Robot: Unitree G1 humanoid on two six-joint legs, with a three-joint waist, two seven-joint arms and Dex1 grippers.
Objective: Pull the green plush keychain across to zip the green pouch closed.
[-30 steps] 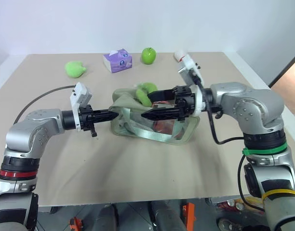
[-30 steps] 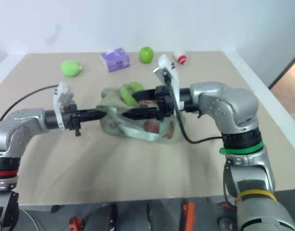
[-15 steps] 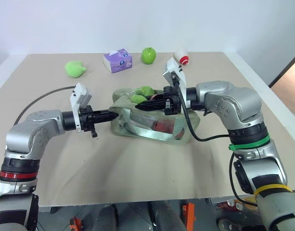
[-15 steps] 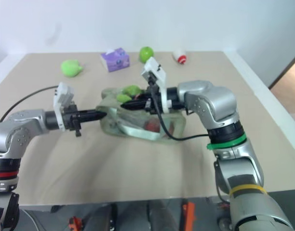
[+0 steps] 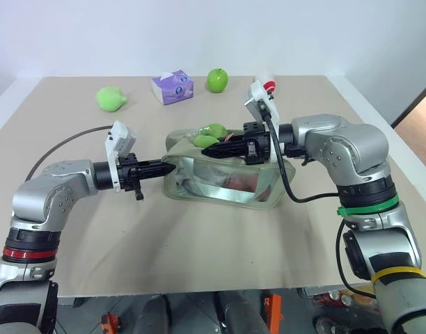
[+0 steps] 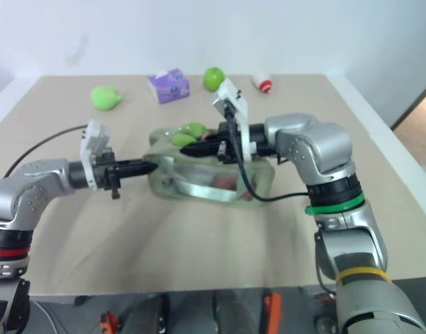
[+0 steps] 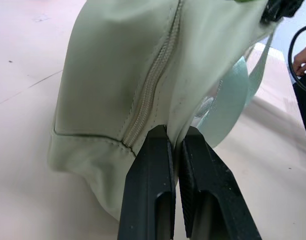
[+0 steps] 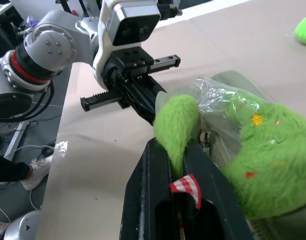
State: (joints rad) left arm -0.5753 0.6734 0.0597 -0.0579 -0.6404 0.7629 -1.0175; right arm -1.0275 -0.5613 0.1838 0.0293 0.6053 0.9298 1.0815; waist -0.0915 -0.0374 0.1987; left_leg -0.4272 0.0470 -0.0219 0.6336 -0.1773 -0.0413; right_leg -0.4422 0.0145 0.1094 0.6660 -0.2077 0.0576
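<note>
Green plush keychain is now clamped: right gripper stood wide a second ago beside the plush, and it has since shut on one furry lobe, jaws pinching it right at the tips. Wrist view confirms fur squeezed between the black fingers, small red-striped tag just below.

Left gripper unchanged, clenched on the fabric seam at the pouch's end next to the zipper track, acting as the anchor.

Green pouch sits mid-table, held slightly taut between the two arms, clear window side facing the robot, red contents visible inside. Keychain sits on top of the pouch near its left end, close to where the left gripper holds.

Meaning for the task: grasp phase looks done, both ends secured. Zipper appears still open along most of the top; hard to tell exactly how far. My read is the next move is a pull of the plush along the track toward the robot's right while the left holds. Risk: the grip is on soft fur, not the pull tab, so it could slip or just stretch the plush.
</note>
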